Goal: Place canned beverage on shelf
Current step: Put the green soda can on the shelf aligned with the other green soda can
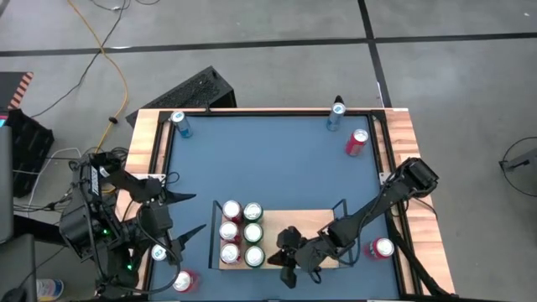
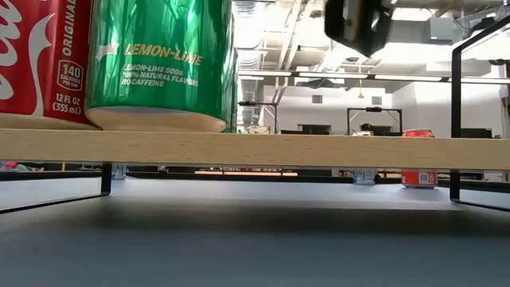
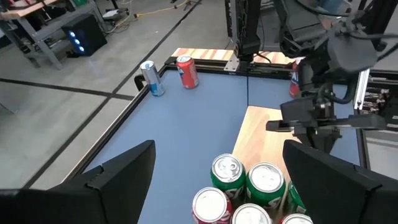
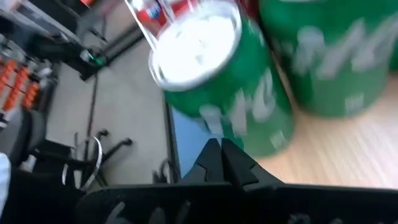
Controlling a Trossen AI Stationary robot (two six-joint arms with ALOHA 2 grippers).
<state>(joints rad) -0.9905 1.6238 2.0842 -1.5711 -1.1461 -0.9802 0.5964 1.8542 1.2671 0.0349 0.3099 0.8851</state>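
We see the shelf point(image 1: 323, 226) at the near edge of the blue tabletop point(image 1: 277, 159), w/ six cans on its left half in two columns: three red cans point(image 1: 230, 231) on the outer side, three green cans point(image 1: 253, 234) beside them. In the low view a green lemon-lime can point(image 2: 159, 64) and a red can point(image 2: 40, 60) stand upright on the board, black rail point(image 2: 456, 112) at the far short end.

Right tool point(image 1: 289, 270) sits over the shelf's near edge, just beside the nearest green can, fingers pressed together, holding nothing; its wrist view shows the tips point(image 4: 222, 155) meeting right in front of a green can point(image 4: 217, 81).

Left tool point(image 1: 189, 216) hovers off the shelf's left end, fingers point(image 3: 118, 171) spread wide apart, empty, pointed toward the can group.

More cans stand on the tabletop off the shelf: a red one point(image 1: 184, 281) at the near left by the left arm, another red one point(image 1: 383, 248) near right. Farther back: a red can point(image 1: 357, 142) far right, a blue can point(image 1: 336, 114) at the far edge, another blue can point(image 1: 179, 124) at the far left corner
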